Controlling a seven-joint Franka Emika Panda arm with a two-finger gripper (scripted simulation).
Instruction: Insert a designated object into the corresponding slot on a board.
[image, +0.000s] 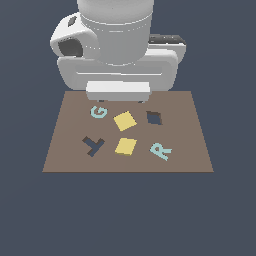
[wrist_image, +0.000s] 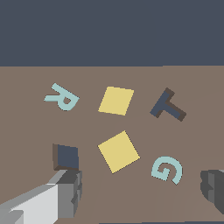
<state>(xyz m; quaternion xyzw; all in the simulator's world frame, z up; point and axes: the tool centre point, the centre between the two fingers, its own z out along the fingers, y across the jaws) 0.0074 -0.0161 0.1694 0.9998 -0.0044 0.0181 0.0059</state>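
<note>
Between our released jaws, high over the brown board (image: 60, 150), lie two pale-yellow square tiles (wrist_image: 118, 151) (wrist_image: 116, 100), neither grasped, with the navy square slot (wrist_image: 66, 156) beside one finger.

Exterior view high, facing the arm; wrist view close above the board (image: 60, 160).

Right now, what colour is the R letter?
Pale turquoise; the R letter shows best in the wrist view.

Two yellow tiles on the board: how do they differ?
The tile nearer the arm is turned more diamond-wise; the far tile sits only slightly skewed. The near tile lies level with the square slot, the far tile between the T cut-out and R. Both are flat, pale yellow, similar size.
</note>
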